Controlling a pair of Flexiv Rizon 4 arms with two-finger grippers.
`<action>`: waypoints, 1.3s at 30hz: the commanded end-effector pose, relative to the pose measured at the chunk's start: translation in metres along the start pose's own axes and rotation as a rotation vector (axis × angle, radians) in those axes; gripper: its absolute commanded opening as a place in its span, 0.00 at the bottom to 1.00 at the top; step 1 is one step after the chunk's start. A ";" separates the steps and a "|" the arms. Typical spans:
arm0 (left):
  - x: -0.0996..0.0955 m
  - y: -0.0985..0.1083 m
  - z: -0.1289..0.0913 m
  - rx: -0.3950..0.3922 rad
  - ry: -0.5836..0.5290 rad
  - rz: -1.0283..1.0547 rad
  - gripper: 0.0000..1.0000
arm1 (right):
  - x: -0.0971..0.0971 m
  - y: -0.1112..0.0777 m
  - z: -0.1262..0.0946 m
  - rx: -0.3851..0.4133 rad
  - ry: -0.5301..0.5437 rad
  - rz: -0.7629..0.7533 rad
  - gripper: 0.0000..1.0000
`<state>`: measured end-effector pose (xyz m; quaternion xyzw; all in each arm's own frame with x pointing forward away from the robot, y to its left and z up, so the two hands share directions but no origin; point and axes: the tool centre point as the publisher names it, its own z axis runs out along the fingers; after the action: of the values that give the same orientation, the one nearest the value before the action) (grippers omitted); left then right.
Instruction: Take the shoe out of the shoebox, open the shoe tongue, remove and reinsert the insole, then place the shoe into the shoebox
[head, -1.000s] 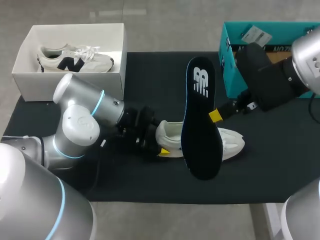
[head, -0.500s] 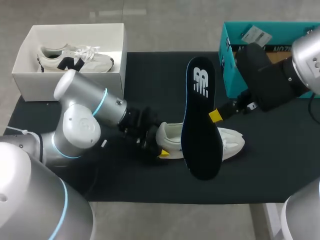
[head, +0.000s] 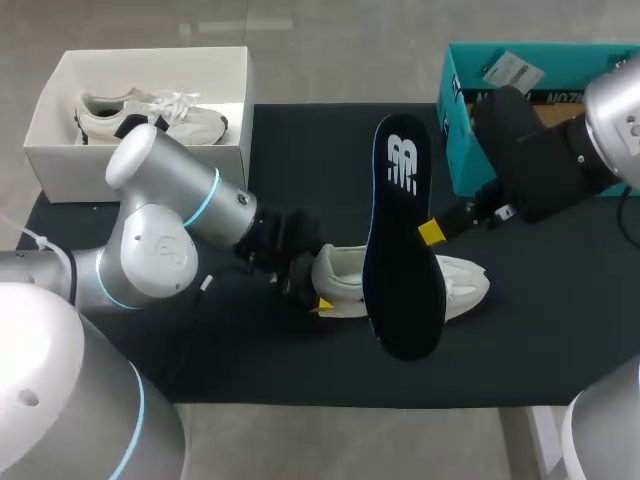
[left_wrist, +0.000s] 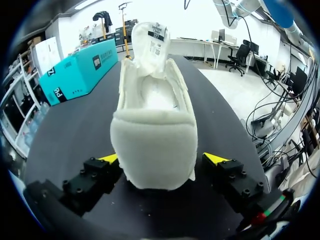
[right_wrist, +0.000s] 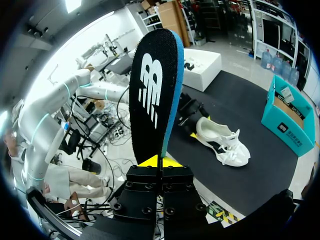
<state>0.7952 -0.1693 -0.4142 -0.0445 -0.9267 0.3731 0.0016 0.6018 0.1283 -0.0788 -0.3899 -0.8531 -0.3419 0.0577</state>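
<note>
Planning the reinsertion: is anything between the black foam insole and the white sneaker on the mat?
Nothing visible. The black foam insole, in the right gripper, is held over the white sneaker, whose mouth is open.

The left arm (head: 160, 240) came in bent at the elbow and held low, its pincer (left_wrist: 162, 160) slanted down, both yellow-tipped fingers spread wide. The right arm (head: 545, 165) reached in higher, its pincer (right_wrist: 160, 161) clamped tight on the insole (right_wrist: 150, 90) standing ahead of it.
</note>
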 end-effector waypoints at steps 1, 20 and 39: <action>0.004 -0.011 -0.015 -0.135 -0.008 -0.024 1.00 | 0.000 0.005 0.003 0.009 0.000 0.002 0.00; 0.011 -0.032 -0.040 -0.564 -0.095 -0.126 1.00 | 0.000 0.005 0.003 0.009 0.000 0.002 0.00; 0.008 -0.031 -0.044 -0.570 -0.120 -0.193 1.00 | 0.000 0.005 0.003 0.009 0.000 0.002 0.00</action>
<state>0.7861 -0.1588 -0.3609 0.0674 -0.9922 0.1003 -0.0302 0.6024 0.1290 -0.0780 -0.3900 -0.8535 -0.3408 0.0580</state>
